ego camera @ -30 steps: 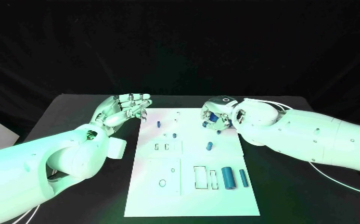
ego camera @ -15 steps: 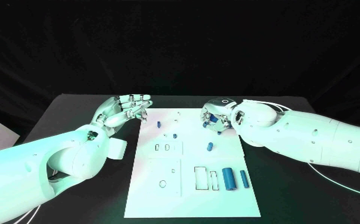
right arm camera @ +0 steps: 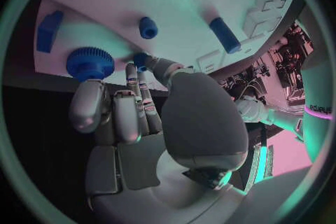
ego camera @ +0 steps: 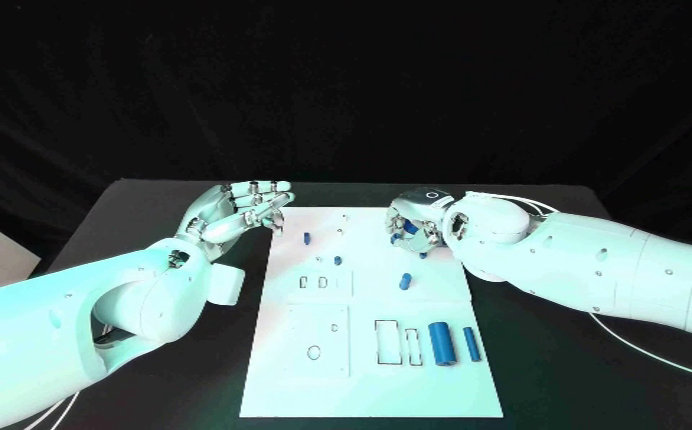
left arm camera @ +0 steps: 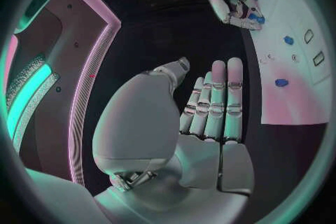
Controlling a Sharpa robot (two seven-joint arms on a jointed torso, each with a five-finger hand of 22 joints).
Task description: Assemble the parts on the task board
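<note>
Hovering over the far right part of the task board (ego camera: 375, 350), the right hand (ego camera: 414, 222) is seen with its fingers curled beside a blue gear-shaped part (right arm camera: 90, 63), which lies on the board by the fingertips (right arm camera: 133, 73). Just beyond those fingertips a small blue round part (right arm camera: 148, 27) stands on the board, and a blue cylinder (right arm camera: 224, 35) lies a little farther off. Beside the gear, toward the board's edge, a blue block (right arm camera: 49, 31) is seen.

The left hand (ego camera: 240, 207) is held at the board's far left corner, palm turned inward, its fingers straight, close together and holding nothing. A small blue peg (ego camera: 306, 238) stands just beside it on the board. Nearer the robot, well away from both hands, two larger blue cylinders (ego camera: 453, 343) lie side by side.
</note>
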